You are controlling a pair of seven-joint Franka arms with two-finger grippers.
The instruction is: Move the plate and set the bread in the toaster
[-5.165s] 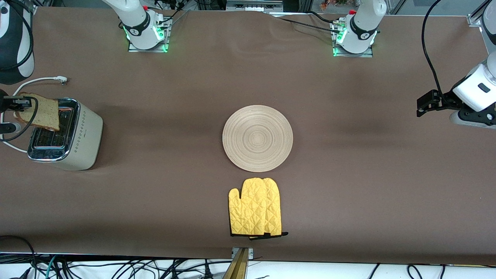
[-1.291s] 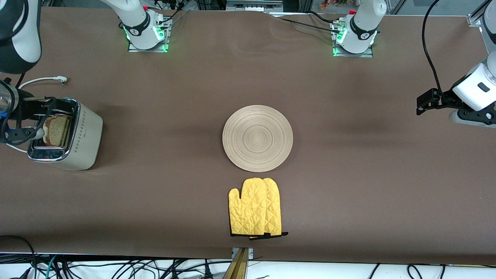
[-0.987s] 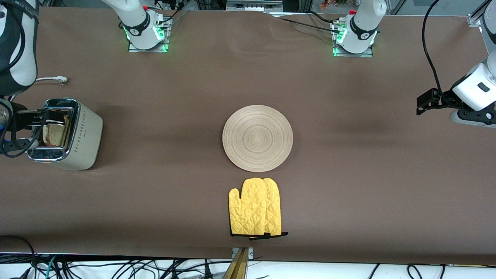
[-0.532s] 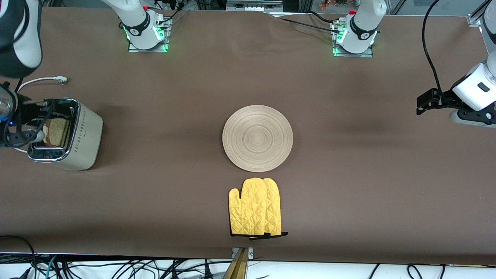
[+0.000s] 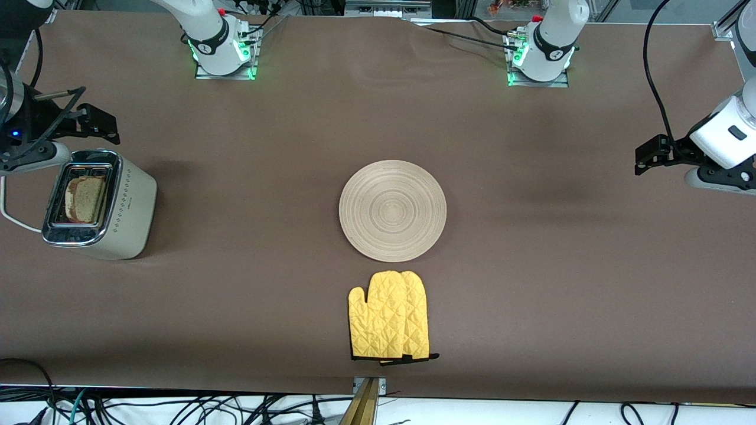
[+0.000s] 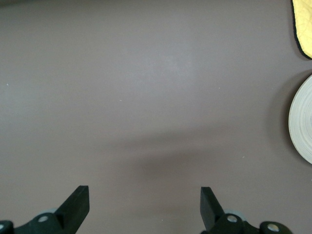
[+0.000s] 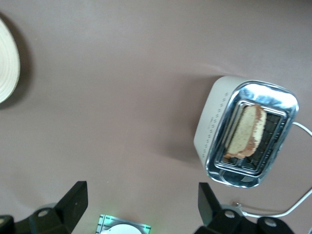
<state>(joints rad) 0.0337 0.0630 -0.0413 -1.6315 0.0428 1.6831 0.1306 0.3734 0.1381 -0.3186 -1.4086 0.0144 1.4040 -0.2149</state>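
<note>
The bread [image 5: 85, 198] stands in a slot of the cream toaster [image 5: 127, 203] at the right arm's end of the table, its top edge sticking out above the chrome. My right gripper [image 5: 100, 127] is open and empty, up over the table just beside the toaster on the robots' side. In the right wrist view the gripper [image 7: 141, 195] shows the toaster [image 7: 214, 122] with the bread [image 7: 246, 130] in it. The light-wood plate [image 5: 393, 211] lies mid-table. My left gripper [image 5: 644, 158] is open, empty and waits at the left arm's end; its own view [image 6: 145, 197] shows bare table.
A yellow oven mitt [image 5: 390, 316] lies nearer the front camera than the plate, close to it. The toaster's white cord [image 5: 12, 218] loops round to its plug, which lies on the table beside the toaster. The plate's edge [image 6: 303, 119] and the mitt [image 6: 303, 24] show in the left wrist view.
My right gripper has let go of the bread, lifted off the toaster and drawn back toward the robots' side. The bread stays in the slot. The left arm has not moved.
</note>
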